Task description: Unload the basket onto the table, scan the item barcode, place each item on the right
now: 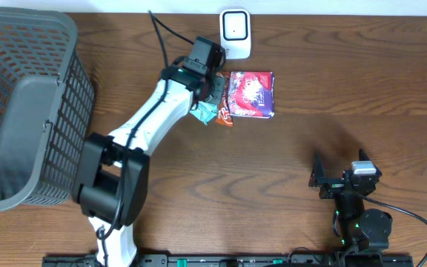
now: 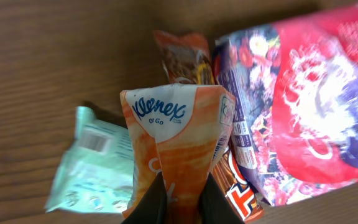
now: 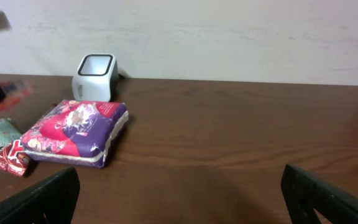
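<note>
Orange Kleenex pack (image 2: pixel 179 140) in left gripper (image 2: pixel 185 185), near white scanner (image 1: pixel 236 31).

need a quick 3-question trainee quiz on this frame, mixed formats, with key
1. True or false: the left gripper is shut on the orange Kleenex tissue pack.
2. What stands just beyond the red-and-purple foil packet? A) white box-shaped scanner B) green glass bottle C) metal bowl
3. Fill in: the jaws of the right gripper stand ____.
Key: 1 true; 2 A; 3 open.
</note>
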Controlling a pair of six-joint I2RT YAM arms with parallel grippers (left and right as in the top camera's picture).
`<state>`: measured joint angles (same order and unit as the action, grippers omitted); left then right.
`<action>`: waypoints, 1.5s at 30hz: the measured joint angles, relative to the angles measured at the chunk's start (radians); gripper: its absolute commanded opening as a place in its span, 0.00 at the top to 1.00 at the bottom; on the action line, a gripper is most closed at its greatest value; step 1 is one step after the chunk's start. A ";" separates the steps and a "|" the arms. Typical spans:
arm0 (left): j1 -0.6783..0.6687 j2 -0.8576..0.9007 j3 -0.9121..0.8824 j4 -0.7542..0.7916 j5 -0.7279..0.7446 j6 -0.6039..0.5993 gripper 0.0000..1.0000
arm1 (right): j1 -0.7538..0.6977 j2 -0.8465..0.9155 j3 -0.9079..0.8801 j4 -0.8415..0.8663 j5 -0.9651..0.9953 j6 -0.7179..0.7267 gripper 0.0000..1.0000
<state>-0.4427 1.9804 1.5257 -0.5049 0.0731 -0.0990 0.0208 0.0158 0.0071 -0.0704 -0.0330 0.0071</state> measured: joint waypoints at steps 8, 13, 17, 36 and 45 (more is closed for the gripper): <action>-0.017 0.024 0.000 0.014 0.001 0.006 0.48 | 0.000 0.000 0.000 0.000 0.000 0.000 0.01; -0.016 0.012 0.000 0.013 0.000 0.006 0.48 | 0.000 0.000 0.000 0.000 0.000 0.000 0.01; -0.012 -0.069 -0.003 0.011 -0.015 0.014 0.02 | 0.000 0.000 0.000 0.000 0.000 0.000 0.01; 0.347 -0.496 -0.005 -0.206 -0.237 -0.066 0.02 | 0.000 0.000 0.000 0.000 0.000 0.000 0.01; 0.409 -0.492 -0.005 -0.210 -0.237 -0.089 0.02 | 0.000 0.000 0.000 0.000 0.009 -0.012 0.01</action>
<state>-0.0341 1.4879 1.5208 -0.7147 -0.1638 -0.1875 0.0208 0.0158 0.0071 -0.0704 -0.0242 -0.0051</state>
